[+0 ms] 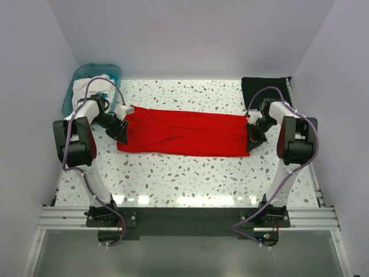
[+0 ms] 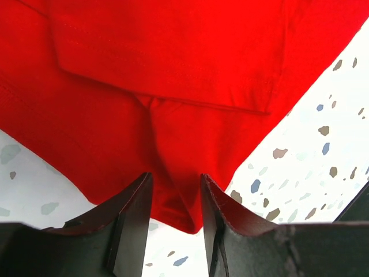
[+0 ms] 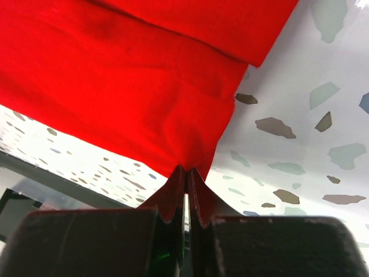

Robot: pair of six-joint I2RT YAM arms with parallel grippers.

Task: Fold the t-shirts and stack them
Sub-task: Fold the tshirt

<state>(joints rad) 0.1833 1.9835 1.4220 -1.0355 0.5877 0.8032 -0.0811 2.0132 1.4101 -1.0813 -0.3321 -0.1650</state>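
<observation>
Right gripper (image 3: 185, 171) pinches red t-shirt (image 3: 115, 86) edge; left gripper (image 2: 176, 178) straddles it, half-open.

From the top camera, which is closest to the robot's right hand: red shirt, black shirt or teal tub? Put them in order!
1. red t-shirt: touching, the right hand pinches its right end.
2. black t-shirt: behind the hand, back right corner.
3. teal tub: far across, back left corner.

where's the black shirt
In the top view the black shirt lies at the far right corner of the table, behind the right claw and the red shirt.
</observation>
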